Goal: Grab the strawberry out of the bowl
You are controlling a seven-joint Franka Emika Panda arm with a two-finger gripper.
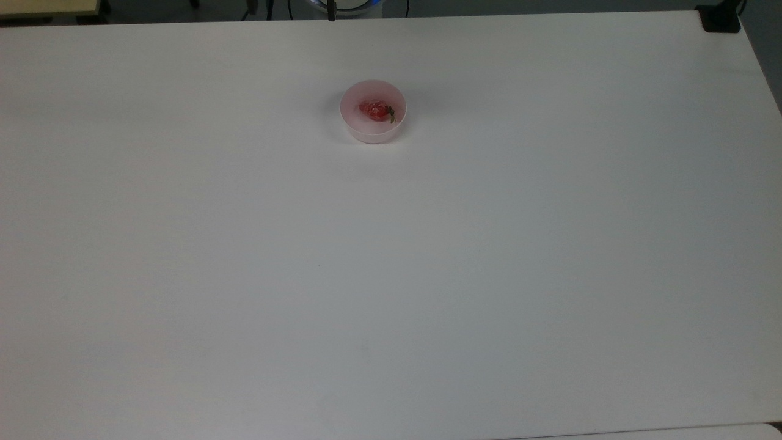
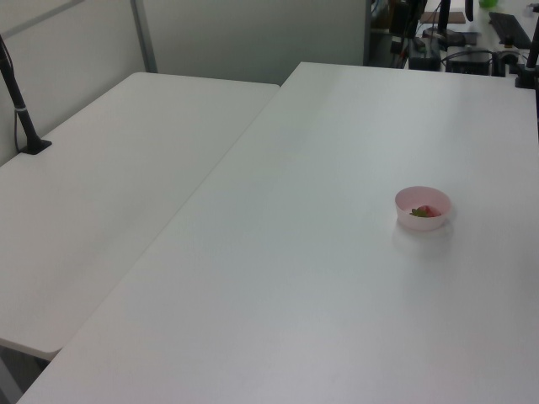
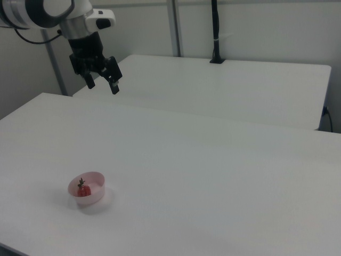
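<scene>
Strawberry in its bowl, gripper high above

We see the glossy red strawberry (image 1: 375, 110) lying inside the round pale pink bowl (image 1: 353, 125) on a smooth white table (image 1: 391, 275), a second table (image 3: 256, 90) behind; our gripper (image 3: 102, 83) hangs well above, fingers spread, holding nothing.

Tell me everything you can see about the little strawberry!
The strawberry is small, red and shiny, with a dark green leafy cap. It lies on its side inside the pale pink bowl, resting on the bowl's floor; in the top view its cap points toward the top view's right. It is much smaller than the bowl. Nothing else touches it: the gripper hangs open, high above the white table, far from it.
</scene>
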